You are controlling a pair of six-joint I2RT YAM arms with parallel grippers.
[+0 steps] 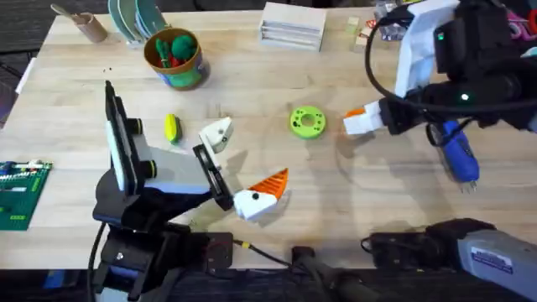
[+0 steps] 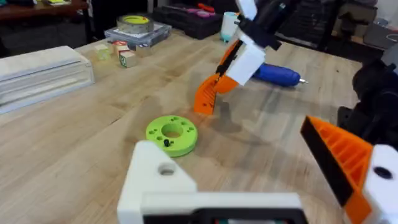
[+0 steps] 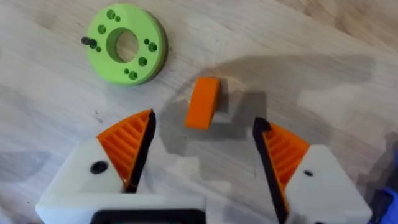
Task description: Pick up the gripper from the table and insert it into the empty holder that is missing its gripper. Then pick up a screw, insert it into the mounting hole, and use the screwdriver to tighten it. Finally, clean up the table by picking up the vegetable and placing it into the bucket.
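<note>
The gripper, a small orange fin (image 3: 202, 102), stands upright on the wood beside the green disc (image 3: 126, 43). My right gripper (image 3: 204, 121) hovers open just over it, one ribbed orange pad on each side. The same right gripper (image 1: 361, 120) sits right of the disc (image 1: 307, 121). My left gripper (image 1: 239, 168) is open. Its one finger is the holder (image 1: 216, 134), plain white; the other carries an orange pad (image 1: 270, 181). The blue screwdriver (image 1: 457, 151) lies at the right. The vegetable (image 1: 171, 127) lies below the bucket (image 1: 174, 57). A black screw (image 3: 89, 42) sticks in the disc.
A green circuit board (image 1: 21, 193) lies at the left edge. At the back stand a white box stack (image 1: 292, 23), blue plates (image 1: 134, 17) and small wooden blocks (image 1: 361, 29). A black device (image 1: 419, 247) sits at the front right.
</note>
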